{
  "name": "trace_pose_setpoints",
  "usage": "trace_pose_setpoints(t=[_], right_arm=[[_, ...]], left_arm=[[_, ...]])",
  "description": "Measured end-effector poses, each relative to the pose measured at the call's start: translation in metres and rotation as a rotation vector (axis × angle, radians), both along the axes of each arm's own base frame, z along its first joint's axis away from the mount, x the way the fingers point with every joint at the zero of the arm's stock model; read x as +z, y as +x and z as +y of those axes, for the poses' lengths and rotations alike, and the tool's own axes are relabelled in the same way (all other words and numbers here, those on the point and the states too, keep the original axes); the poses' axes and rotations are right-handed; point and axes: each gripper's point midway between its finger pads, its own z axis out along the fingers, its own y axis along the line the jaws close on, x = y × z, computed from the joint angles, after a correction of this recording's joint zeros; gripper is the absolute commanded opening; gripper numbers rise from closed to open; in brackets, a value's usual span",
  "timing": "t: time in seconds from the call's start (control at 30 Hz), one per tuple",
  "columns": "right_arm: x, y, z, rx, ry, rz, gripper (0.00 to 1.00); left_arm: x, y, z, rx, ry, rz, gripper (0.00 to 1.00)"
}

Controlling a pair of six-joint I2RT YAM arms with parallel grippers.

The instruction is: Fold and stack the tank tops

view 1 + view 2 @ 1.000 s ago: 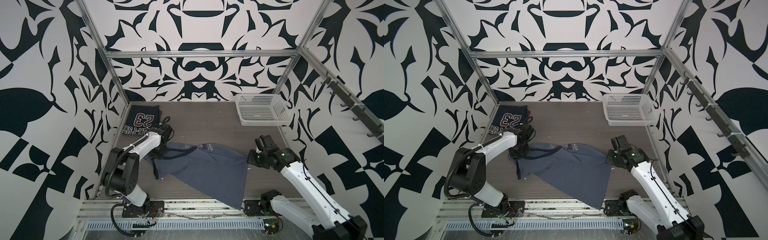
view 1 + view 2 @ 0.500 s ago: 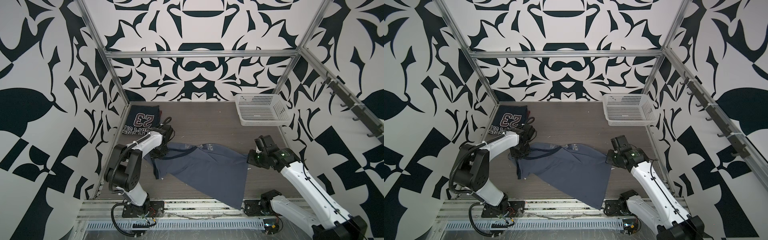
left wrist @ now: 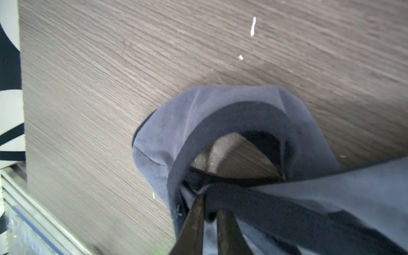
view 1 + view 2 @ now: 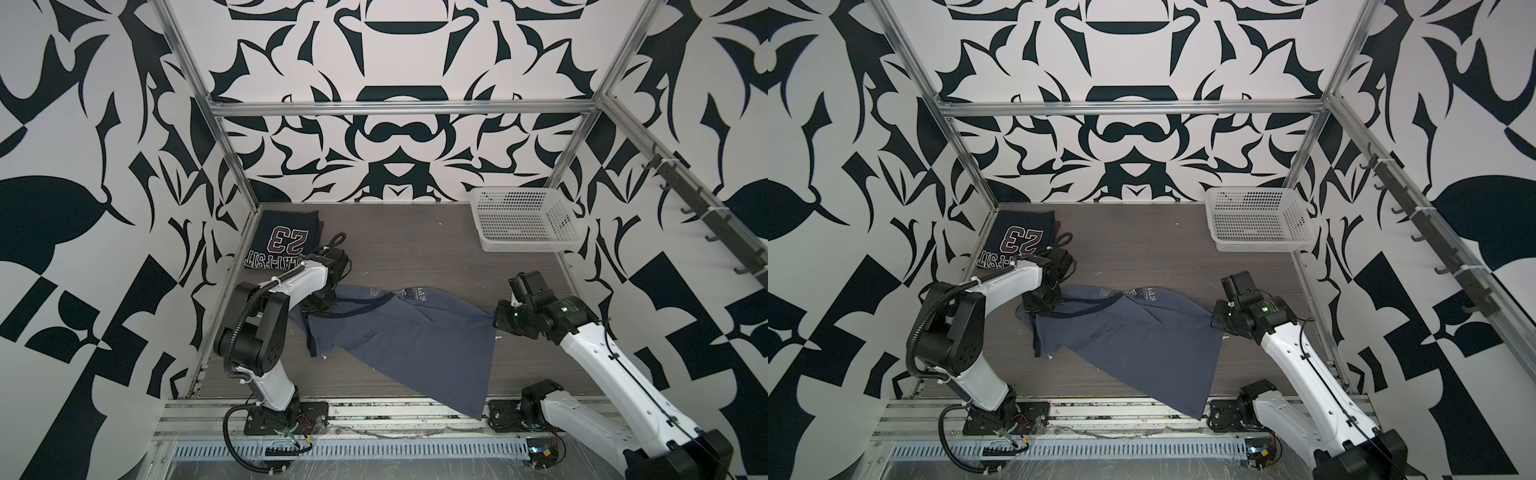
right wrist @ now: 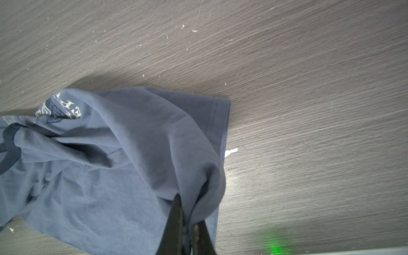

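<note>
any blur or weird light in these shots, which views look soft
Left wrist view: the table grain is fairly sharp, but the left gripper is dark and out of focus. Right wrist view: the slate-blue tank top is fairly sharp, with a green glow on the table beside it. Both top views: sharp, evenly lit.

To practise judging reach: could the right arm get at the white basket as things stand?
Probably yes: nothing stands between the right gripper and the basket, but it is shut on the blue top and must let go first.
</note>
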Motion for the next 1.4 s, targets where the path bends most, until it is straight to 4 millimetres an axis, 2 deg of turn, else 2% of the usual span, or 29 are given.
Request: trace_pose_setpoints(t=[0.07, 0.27, 0.67, 0.77, 0.83, 0.9, 1.0, 1.03, 1.13, 1.3, 1.4], right_arm=[[0.000, 0.000, 0.000, 0.000, 0.000, 0.000, 0.00], [-0.001, 0.000, 0.001, 0.002, 0.004, -0.001, 0.00], [0.000, 0.002, 0.003, 0.006, 0.016, -0.006, 0.00], [0.000, 0.002, 0.002, 0.004, 0.011, -0.006, 0.00], [0.000, 0.001, 0.000, 0.001, 0.004, -0.010, 0.00], [0.005, -0.001, -0.003, -0.005, -0.008, -0.017, 0.00], [0.023, 0.001, -0.007, -0.014, -0.023, -0.062, 0.00], [0.031, 0.003, -0.009, -0.017, -0.027, -0.085, 0.00], [0.059, 0.007, -0.012, -0.026, -0.029, -0.160, 0.00], [0.107, 0.008, -0.017, -0.031, -0.025, -0.272, 0.00], [0.148, 0.007, -0.017, -0.021, -0.007, -0.366, 0.00]], left_arm=[[0.001, 0.001, 0.001, -0.007, 0.010, -0.004, 0.33], [-0.003, 0.006, 0.002, -0.019, 0.020, -0.011, 0.33], [-0.013, 0.014, -0.001, -0.033, 0.022, -0.018, 0.00], [-0.009, 0.015, -0.002, -0.031, 0.018, -0.038, 0.00], [0.002, 0.012, -0.002, -0.032, 0.008, -0.078, 0.00], [0.024, 0.009, -0.003, -0.036, -0.014, -0.147, 0.00], [0.083, 0.005, -0.004, -0.041, -0.083, -0.346, 0.00], [0.108, 0.002, -0.005, -0.042, -0.115, -0.433, 0.00], [0.169, -0.014, 0.002, -0.034, -0.191, -0.648, 0.00], [0.234, -0.045, 0.021, -0.012, -0.238, -0.837, 0.00], [0.281, -0.061, 0.031, -0.010, -0.257, -0.946, 0.00]])
